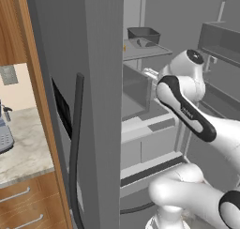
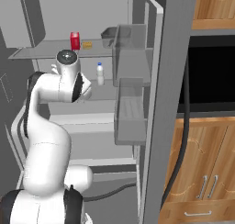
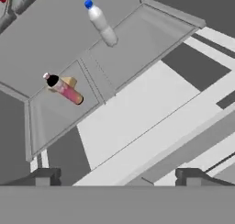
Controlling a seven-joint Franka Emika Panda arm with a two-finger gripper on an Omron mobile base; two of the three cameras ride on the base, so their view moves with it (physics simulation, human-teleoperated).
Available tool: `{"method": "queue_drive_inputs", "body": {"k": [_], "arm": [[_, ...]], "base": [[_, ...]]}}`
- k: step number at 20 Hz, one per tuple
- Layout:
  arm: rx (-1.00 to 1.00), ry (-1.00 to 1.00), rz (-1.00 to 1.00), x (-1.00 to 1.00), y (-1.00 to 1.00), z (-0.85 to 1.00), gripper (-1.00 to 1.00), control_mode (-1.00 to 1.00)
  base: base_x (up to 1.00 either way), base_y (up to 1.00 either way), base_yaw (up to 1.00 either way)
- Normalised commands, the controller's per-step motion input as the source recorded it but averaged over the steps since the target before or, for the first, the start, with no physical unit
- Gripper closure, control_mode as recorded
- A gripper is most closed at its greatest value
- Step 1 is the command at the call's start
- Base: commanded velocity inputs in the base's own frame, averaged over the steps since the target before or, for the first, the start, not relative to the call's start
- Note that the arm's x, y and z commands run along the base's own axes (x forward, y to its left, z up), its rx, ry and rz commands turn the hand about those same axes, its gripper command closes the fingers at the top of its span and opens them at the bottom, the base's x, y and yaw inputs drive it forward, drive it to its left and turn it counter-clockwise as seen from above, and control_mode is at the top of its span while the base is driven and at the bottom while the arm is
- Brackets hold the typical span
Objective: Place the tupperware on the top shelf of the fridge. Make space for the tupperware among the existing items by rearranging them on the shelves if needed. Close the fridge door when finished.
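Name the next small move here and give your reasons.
Probably draw the arm back out and reach for the fridge door to close it. The tupperware already sits on the top shelf, the red box and white bottle stand clear of it, and the gripper is open with nothing between its fingers.

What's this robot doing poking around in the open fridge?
A white robot arm is reaching into the open fridge. Its gripper is open and empty, looking down on a shelf with a small white bottle and a pink bottle. The tupperware already sits on the top shelf.
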Motion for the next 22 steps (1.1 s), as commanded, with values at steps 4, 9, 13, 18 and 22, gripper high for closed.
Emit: {"method": "queue_drive_inputs", "body": {"k": [4, 9, 13, 18, 22], "arm": [[-0.46, 0.03, 0.19, -0.48, 0.0, -0.86, -1.0, -1.0], [-0.19, -0.14, 0.16, -0.91, -0.07, -0.98, -1.0, -1.0], [0.0, -0.09, 0.02, -0.33, -0.14, -0.47, -1.0, -1.0], [0.0, 0.0, 0.0, 0.0, 0.0, 0.0, -1.0, -1.0], [0.0, 0.0, 0.0, 0.0, 0.0, 0.0, -1.0, 1.0]], "base": [[0.0, 0.0, 0.0], [0.0, 0.0, 0.0], [0.0, 0.0, 0.0], [0.0, 0.0, 0.0], [-0.13, -0.05, 0.05]]}}
